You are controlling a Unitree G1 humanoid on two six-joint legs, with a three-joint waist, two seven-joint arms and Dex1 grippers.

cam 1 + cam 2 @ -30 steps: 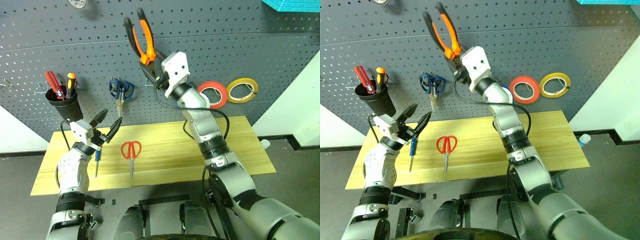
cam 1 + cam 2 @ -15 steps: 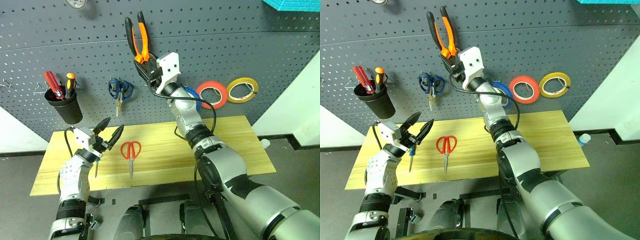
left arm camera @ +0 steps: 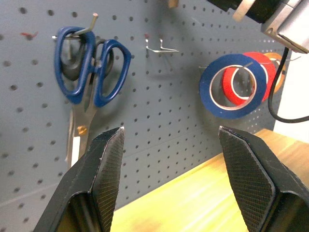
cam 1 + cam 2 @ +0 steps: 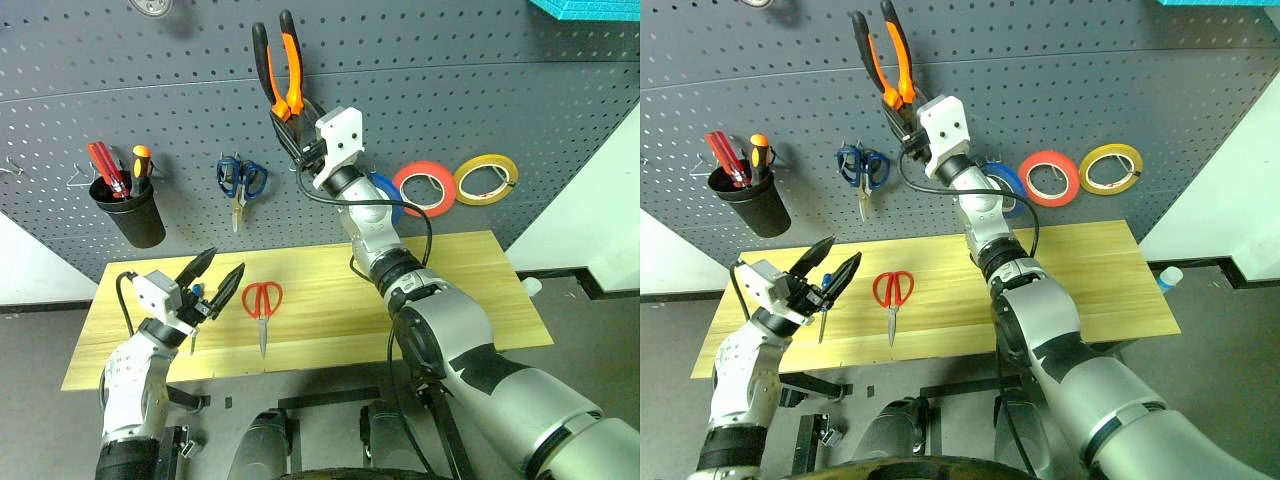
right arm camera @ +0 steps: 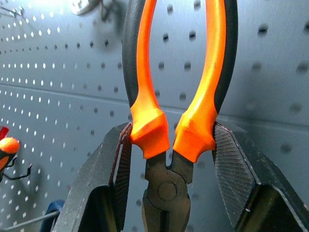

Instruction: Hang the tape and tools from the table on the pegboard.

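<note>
Hanging: three tape rolls (image 4: 433,187), one pair of scissors (image 4: 262,300).

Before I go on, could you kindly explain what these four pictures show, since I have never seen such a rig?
It is a two-armed humanoid robot. Two pictures look down from its head; two look along each wrist's gripper. The right gripper holds orange-handled pliers up against the pegboard. The left gripper is open and empty above the table, where red scissors and a blue screwdriver lie. Blue tape already hangs on the board.
</note>
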